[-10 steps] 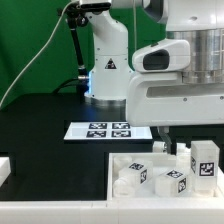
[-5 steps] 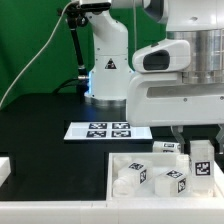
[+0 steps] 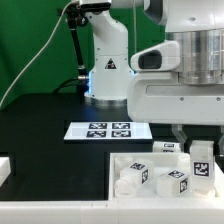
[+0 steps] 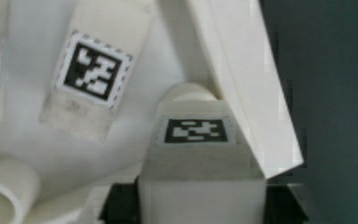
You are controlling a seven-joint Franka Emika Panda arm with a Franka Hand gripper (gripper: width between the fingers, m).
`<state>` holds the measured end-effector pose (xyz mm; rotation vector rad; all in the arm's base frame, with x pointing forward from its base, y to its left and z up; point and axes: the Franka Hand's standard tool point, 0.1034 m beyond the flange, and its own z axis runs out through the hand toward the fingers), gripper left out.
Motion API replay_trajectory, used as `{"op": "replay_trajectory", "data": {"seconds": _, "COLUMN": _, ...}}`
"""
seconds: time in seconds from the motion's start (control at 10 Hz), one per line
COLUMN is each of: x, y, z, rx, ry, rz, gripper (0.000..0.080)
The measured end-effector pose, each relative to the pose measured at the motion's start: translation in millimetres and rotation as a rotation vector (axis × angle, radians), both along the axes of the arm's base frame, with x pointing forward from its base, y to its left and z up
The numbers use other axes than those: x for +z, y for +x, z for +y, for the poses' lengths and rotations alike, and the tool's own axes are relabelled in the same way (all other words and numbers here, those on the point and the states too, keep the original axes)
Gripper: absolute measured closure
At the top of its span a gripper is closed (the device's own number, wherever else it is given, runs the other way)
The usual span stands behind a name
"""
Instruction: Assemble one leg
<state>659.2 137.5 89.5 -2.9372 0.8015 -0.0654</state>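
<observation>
The leg [image 3: 203,160] is a small white boxy post with a square tag. It stands upright at the exterior view's right end of the large white tray-like part [image 3: 118,163]. My gripper [image 3: 201,138] has closed on the leg's top, with one finger on each side. In the wrist view the leg [image 4: 201,140] fills the space between my dark fingertips [image 4: 137,200], and my gripper [image 4: 204,205] sits around its top.
Several other white tagged parts [image 3: 150,176] lie in the tray beside the leg, close to my fingers. The marker board [image 3: 109,129] lies flat on the black table behind the tray. A white part [image 3: 4,168] sits at the exterior view's left edge.
My gripper has closed on the leg's top. The leg has stayed in place.
</observation>
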Motion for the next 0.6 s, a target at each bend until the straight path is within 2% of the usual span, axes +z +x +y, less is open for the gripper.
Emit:
{"op": "replay_trajectory", "data": {"seconds": 0.2, "x": -0.5, "y": -0.4, "z": -1.3, "rx": -0.246, "ry": 0.039, "rz": -0.009, "gripper": 0.0517}}
{"op": "replay_trajectory", "data": {"seconds": 0.3, "x": -1.1, "y": -2.6, "z": -0.7, "rx": -0.442, "ry": 0.074, "rz": 0.005, "gripper": 0.0517}}
{"op": "replay_trajectory", "data": {"seconds": 0.4, "x": -1.8, "y": -4.3, "z": 6.7, "rx": -0.61, "ry": 0.084, "rz": 0.027, "gripper": 0.0517}}
{"op": "replay_trajectory", "data": {"seconds": 0.6, "x": -1.8, "y": -3.6, "z": 9.7, "rx": -0.758, "ry": 0.091, "rz": 0.047, "gripper": 0.0516}}
